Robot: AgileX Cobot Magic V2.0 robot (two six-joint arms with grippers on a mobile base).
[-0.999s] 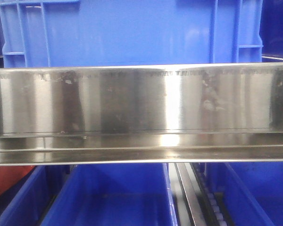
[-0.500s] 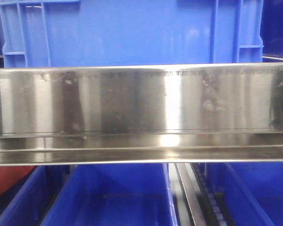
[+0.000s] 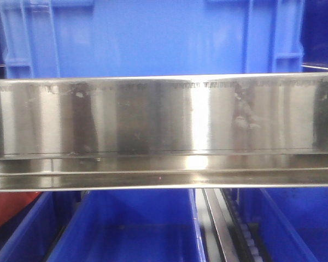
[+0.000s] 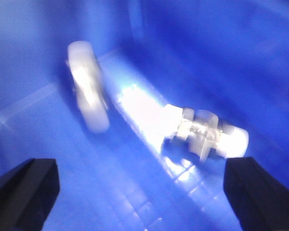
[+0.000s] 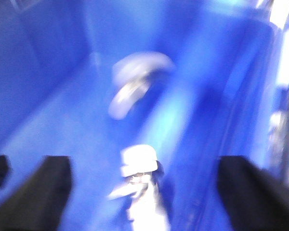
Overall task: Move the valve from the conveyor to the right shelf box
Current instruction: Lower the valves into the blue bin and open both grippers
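pale whitish valve (image 4: 202, 134), plain blue box (image 4: 221, 53), black gripper (image 4: 144, 185)

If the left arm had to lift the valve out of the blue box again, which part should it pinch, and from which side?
Probably the narrow stem between the round handwheel and the blocky end of the valve. It lies on its side on the box floor, so come straight down with the open left gripper, fingers across the stem. Blur hides finer detail.

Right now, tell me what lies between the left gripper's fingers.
Left wrist view: only bare blue box floor between the fingers; the valve lies beyond them.
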